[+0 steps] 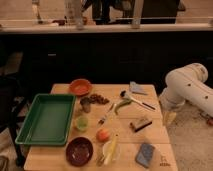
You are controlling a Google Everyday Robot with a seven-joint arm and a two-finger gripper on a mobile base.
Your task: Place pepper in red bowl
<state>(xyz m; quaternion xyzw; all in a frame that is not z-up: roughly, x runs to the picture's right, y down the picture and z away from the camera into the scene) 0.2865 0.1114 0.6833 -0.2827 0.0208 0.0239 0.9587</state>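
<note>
The pepper (121, 104), small, green and curved, lies near the middle of the wooden table (155, 135), just right of a fork (106, 115). The red bowl (80, 87), bright orange-red, sits at the far left corner and looks empty. My white arm reaches in from the right. Its gripper (170, 116) hangs off the table's right edge, pointing down, well to the right of the pepper. It stands open and holds nothing.
A green tray (47, 119) fills the left side. At the front are a maroon bowl (79, 150), an orange fruit (103, 135) and a white bowl (110, 151) with a yellow item. A ladle (136, 99), a brush (141, 124) and a blue pouch (146, 154) lie to the right.
</note>
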